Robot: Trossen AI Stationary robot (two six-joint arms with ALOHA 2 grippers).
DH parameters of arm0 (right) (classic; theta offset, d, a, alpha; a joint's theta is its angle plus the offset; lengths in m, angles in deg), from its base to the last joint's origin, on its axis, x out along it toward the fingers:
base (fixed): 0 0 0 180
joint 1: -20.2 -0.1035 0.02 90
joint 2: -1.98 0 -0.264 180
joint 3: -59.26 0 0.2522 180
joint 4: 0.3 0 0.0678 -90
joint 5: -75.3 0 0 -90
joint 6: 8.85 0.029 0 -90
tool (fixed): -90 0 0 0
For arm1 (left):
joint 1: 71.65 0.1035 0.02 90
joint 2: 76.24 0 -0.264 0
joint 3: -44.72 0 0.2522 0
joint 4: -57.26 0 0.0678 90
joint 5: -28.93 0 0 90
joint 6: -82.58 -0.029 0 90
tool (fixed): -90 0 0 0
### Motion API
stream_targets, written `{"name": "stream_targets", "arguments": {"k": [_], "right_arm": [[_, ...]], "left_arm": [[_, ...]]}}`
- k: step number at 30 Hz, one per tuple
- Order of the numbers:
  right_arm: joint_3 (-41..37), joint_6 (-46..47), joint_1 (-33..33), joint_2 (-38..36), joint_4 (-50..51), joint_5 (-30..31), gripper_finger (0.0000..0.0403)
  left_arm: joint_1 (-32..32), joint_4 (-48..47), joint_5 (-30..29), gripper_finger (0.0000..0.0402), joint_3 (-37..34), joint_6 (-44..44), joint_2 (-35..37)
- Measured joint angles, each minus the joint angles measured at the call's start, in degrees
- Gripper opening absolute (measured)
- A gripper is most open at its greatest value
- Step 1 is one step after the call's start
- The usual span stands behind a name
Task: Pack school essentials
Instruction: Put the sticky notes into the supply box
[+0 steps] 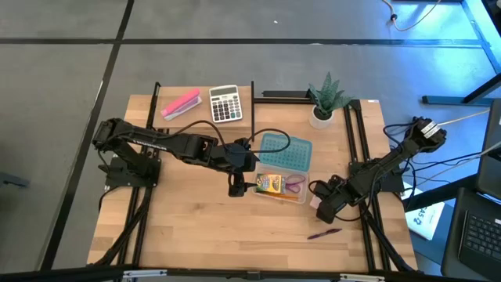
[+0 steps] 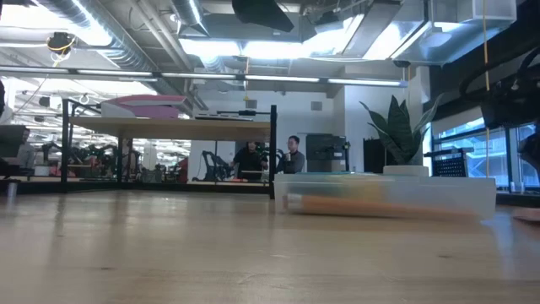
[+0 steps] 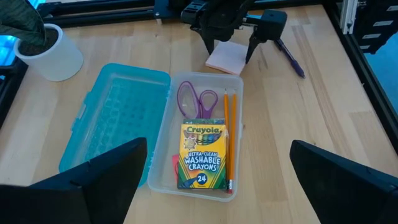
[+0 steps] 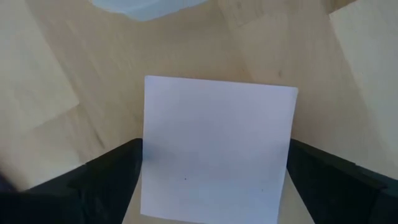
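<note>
The clear box [image 1: 279,187] sits mid-table with its teal lid [image 1: 284,152] open toward the far side. In it lie the yellow-green crayon box [image 3: 201,155], purple-handled scissors [image 3: 198,99], two orange pencils [image 3: 229,134] and a red eraser [image 3: 175,163]. The pink notepad [image 3: 225,58] lies flat on the table to the right of the box. My right gripper [image 1: 322,207] is open and low over it, one finger on each side [image 4: 214,162]. The purple pen [image 1: 323,233] lies nearer the near edge. My left gripper [image 1: 235,186] is open and hovers by the box's left end. My right gripper comes down on the notepad from above, with a finger [image 4: 106,180] at one edge of the pad [image 4: 149,155] and the other finger [image 4: 336,180] at the opposite edge. The pad lies flat on the table. Whether the fingers touch it, I cannot tell.
A grey calculator [image 1: 225,103] and a long pink block [image 1: 181,104] lie at the far-left corner. A potted plant [image 1: 325,102] stands at the far right. Black frame rails [image 1: 356,133] run along the right side. Bare wood spreads across the near half of the table.
</note>
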Motion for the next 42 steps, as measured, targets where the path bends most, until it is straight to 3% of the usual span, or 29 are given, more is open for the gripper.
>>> {"name": "stream_targets", "arguments": {"k": [23, 33, 42], "right_arm": [[13.2, 0.41, -0.04, -0.27, 16.91, -0.55, 0.0384], [19.37, -9.93, 5.67, -0.29, 20.42, 1.0, 0.0384], [20.48, -25.14, 14.19, 0.28, 14.31, 1.1, 0.0384]], "left_arm": [[0.02, -0.01, 0.0, 0.039, 0.0, 0.0, -0.02], [0.01, 0.01, 0.0, 0.039, 0.0, 0.0, -0.02], [0.01, 0.01, -0.01, 0.039, 0.0, 0.0, -0.02]]}}
